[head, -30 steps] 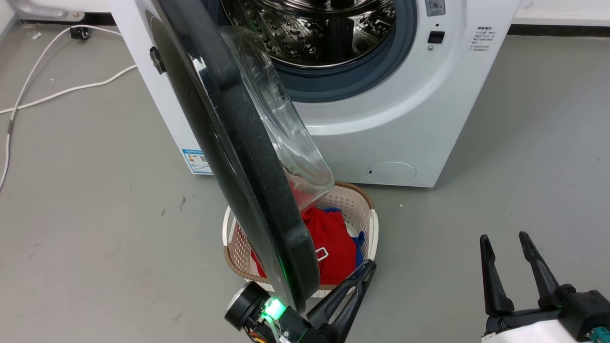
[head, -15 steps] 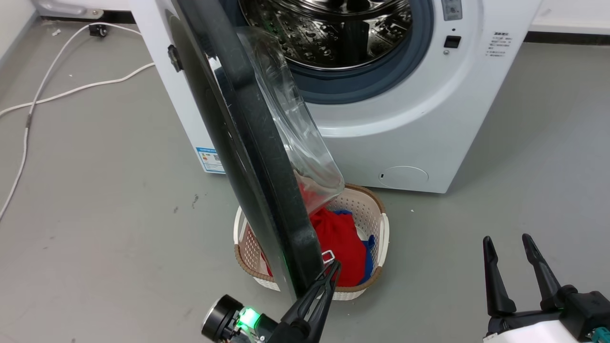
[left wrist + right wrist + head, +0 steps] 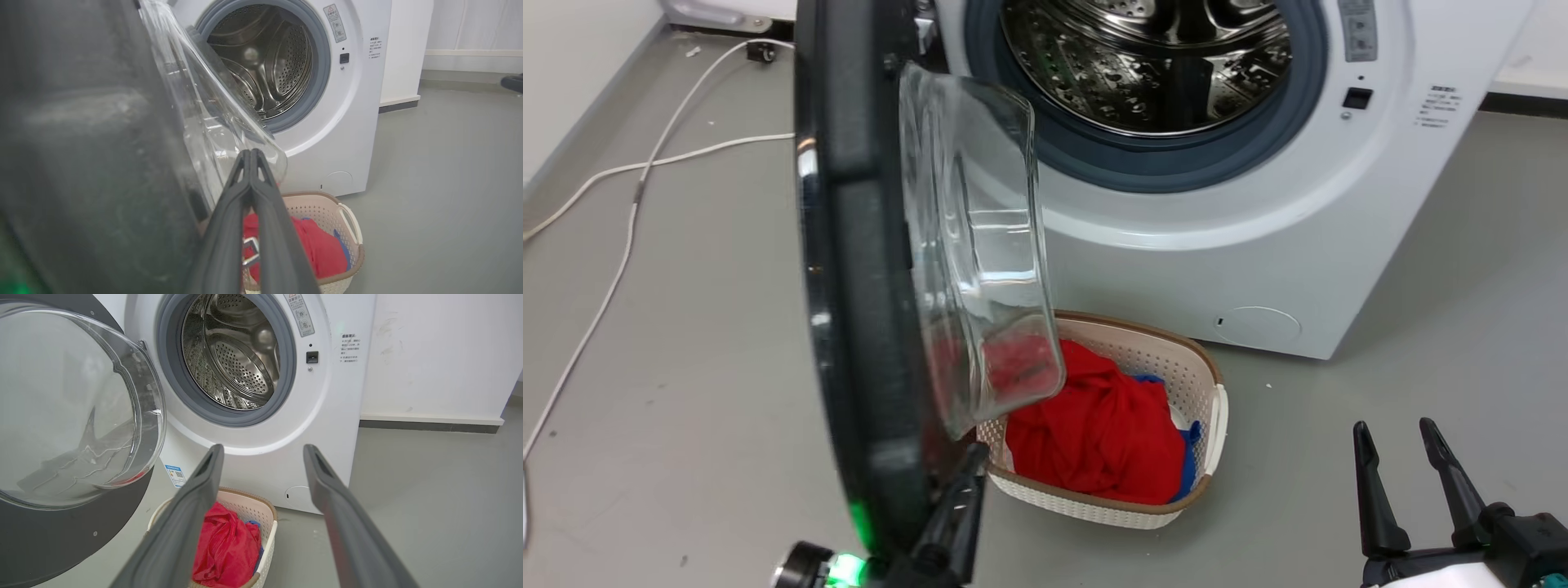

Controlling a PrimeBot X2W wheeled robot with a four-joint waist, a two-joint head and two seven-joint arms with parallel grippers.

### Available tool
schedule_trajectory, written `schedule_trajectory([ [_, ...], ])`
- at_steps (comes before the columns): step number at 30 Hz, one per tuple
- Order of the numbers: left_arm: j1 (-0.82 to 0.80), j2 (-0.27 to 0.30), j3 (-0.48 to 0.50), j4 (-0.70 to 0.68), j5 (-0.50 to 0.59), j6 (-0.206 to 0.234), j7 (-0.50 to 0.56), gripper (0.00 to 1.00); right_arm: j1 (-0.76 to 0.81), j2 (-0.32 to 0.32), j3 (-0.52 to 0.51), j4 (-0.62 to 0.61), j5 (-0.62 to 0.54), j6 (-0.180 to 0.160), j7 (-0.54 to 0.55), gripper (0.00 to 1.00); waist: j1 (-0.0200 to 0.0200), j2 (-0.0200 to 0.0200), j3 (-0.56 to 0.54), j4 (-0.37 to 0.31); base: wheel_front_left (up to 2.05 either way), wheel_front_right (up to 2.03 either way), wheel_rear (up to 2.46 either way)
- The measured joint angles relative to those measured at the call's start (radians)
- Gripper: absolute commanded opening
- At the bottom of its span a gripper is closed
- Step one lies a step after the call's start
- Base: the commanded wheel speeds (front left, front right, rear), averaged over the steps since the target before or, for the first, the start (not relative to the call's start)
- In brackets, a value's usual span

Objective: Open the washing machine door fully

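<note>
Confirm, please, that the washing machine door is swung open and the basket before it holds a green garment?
Not quite: the garment in the basket is red, not green, as the right wrist view shows. The washing machine door is open.

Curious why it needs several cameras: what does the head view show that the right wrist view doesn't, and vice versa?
Head view brings in the white cable on the floor and the left gripper, shut, by the lower rim of the washing machine door. Right wrist view brings in the blue label sticker. Both share the door, steel drum, basket of red cloth and the open right gripper.
</note>
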Motion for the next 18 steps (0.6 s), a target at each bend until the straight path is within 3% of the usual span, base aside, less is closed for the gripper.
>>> schedule_trajectory([
  [7, 0.024, 0.022, 0.074, -0.019, 0.001, 0.019, 0.0, 0.0, 0.0, 0.0, -0.006, 0.003, -0.004, 0.0, 0.0, 1.0, 0.0, 0.0, 0.0, 0.043, 0.0, 0.0, 0.0],
  [14, 0.052, 0.054, 0.204, -0.028, -0.012, 0.054, 0.0, 0.0, 0.0, 0.0, -0.005, 0.003, -0.004, 0.0, 0.0, 1.0, 0.0, 0.0, 0.002, 0.066, 0.0, 0.0, 0.0],
  [18, 0.066, 0.085, 0.287, -0.026, -0.042, 0.048, 0.0, 0.0, 0.0, 0.0, -0.006, 0.001, -0.007, 0.0, 0.0, 1.0, 0.0, 0.0, 0.009, 0.074, 0.0, 0.0, 0.0],
])
